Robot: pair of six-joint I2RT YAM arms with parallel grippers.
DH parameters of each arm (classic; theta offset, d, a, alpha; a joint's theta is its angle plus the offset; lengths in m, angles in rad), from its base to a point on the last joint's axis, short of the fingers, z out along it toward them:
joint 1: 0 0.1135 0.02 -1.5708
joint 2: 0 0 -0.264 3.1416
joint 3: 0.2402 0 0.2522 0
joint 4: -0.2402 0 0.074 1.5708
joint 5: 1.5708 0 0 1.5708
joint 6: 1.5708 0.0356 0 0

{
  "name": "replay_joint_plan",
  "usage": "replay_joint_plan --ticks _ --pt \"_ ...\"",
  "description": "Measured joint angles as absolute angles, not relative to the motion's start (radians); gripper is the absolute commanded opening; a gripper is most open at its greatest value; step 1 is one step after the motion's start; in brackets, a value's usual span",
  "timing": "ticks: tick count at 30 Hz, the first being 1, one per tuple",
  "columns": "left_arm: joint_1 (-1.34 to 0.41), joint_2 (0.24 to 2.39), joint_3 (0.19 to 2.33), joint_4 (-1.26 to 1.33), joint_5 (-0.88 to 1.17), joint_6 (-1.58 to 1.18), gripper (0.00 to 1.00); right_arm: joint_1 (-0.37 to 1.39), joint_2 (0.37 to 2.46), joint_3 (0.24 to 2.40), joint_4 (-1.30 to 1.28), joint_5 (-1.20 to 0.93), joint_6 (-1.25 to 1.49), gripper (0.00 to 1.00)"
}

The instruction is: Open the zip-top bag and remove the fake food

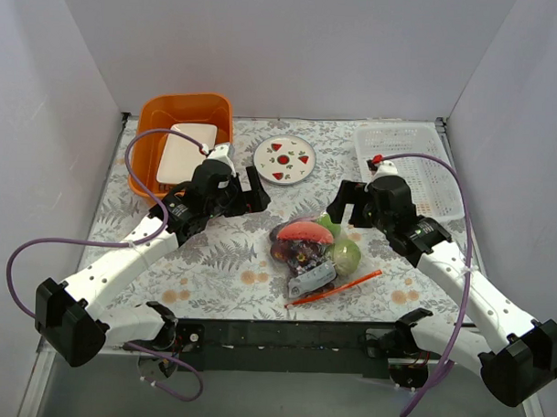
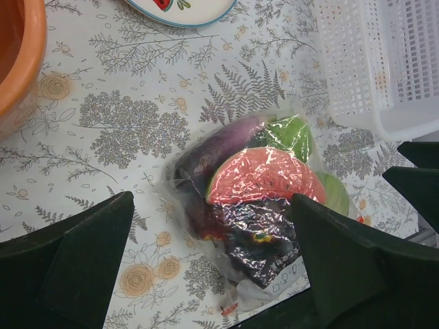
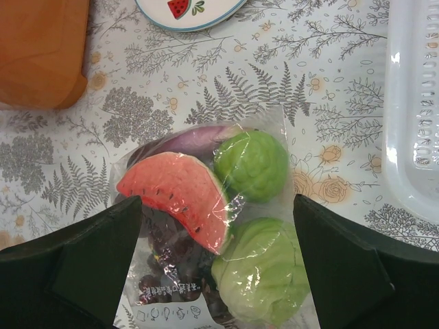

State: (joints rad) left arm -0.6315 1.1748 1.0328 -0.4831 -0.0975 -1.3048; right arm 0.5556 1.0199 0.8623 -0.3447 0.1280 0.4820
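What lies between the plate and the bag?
Only bare patterned cloth. The right wrist view shows it best, between the plate at the top and the bag below.

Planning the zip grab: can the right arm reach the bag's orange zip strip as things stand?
Probably yes. The orange zip strip lies uncovered at the near end of the zip-top bag; the open right gripper hovers beside the far end and must draw back.
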Motion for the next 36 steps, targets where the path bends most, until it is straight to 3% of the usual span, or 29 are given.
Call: replay_joint_plan --ticks 11,18,32,36 --pt "-0.637 1.175 1.029 -0.486 -0.027 -1.305 0.98 0.559 1.029 0.853 -0.377 0.083 0.465 0.98" --pt "-0.819 1.203 0.941 -0.45 -0.046 -1.354 0.98 0.562 1.008 0.789 -0.414 0.067 0.472 0.98" --pt "-1.076 1.168 0.579 -0.243 -0.049 -1.635 0.8 0.597 0.955 0.633 -0.379 0.041 0.522 0.94" --pt "-1.083 1.151 0.518 -0.138 -0.036 -1.684 0.77 0.653 0.999 0.632 -0.312 0.054 0.541 0.88"
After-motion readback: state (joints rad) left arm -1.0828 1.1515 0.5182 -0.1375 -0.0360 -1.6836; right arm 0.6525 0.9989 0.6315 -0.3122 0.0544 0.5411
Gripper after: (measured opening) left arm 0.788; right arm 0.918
